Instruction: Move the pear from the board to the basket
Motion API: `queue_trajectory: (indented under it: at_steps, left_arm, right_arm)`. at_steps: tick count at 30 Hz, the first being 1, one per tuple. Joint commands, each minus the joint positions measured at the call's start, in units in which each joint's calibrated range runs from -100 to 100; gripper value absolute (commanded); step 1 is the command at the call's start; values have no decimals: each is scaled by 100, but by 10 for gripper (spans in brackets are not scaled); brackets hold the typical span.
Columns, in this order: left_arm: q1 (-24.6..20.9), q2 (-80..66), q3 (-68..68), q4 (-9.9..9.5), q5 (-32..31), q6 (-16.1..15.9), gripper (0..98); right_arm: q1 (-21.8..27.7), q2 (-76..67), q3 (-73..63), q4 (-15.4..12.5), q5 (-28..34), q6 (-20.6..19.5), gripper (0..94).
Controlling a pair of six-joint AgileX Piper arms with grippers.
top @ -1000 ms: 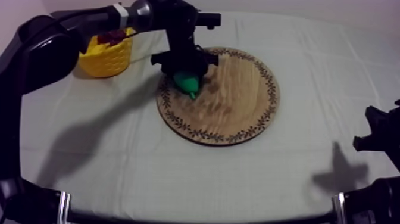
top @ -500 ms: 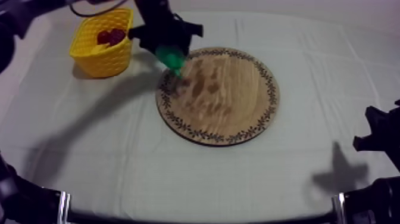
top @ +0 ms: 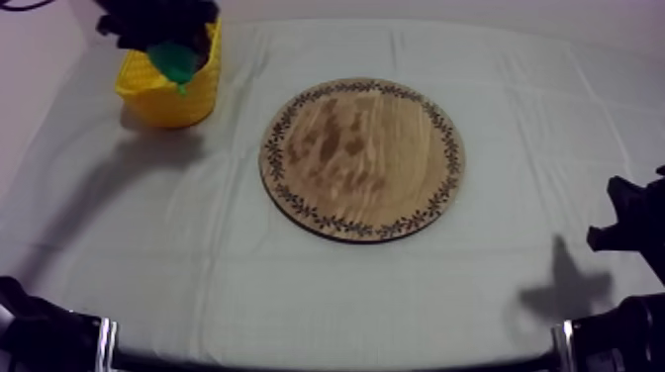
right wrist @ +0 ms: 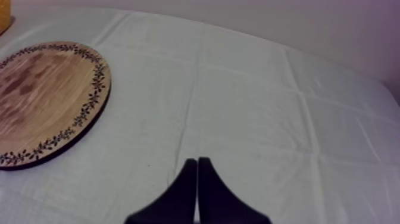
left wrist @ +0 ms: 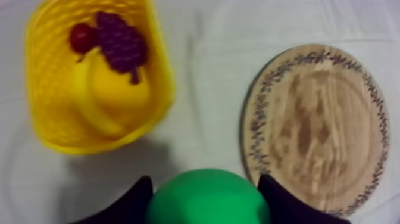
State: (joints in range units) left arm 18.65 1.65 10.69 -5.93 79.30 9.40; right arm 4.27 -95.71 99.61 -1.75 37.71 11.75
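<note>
Left gripper [top: 163, 35]: at the table's far left corner, above the yellow basket [top: 148, 99].
Left fingers [left wrist: 132, 201]: spread wide enough to take the pear [left wrist: 205, 199], one black finger pressed to each side of it; the fruit is clamped between them.
Pear, top view [top: 176, 59]: green, hanging under the gripper over the basket's near rim, off the board and not yet lying in the basket.
Basket contents, left wrist view: banana [left wrist: 98, 101], bunch of grapes [left wrist: 122, 42], small red fruit [left wrist: 81, 37] touching the grapes.
Board [top: 362, 158]: round, wooden, patterned rim, mid-table, just beside the basket.
Right gripper [right wrist: 196, 162]: low at the right edge over the cloth [top: 297, 287], well apart from the board; fingers closed together in a narrow wedge, holding nothing.
</note>
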Motion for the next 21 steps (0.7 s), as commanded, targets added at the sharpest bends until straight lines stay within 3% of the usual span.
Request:
queue_trajectory:
  at_steps: [1,14,21]
  left_arm:
    - [-177,-520,352,-41,-102,-184,456]
    - [-965,-839,403,-298,-589,-573,439]
    - [-1295,-296,-321,-316,-953,-682,421]
  right_arm:
    - [2,-5,5,2,3,0,5]
    - [2,-5,5,2,3,-1,5]
    - [3,-5,5,2,3,-1,5]
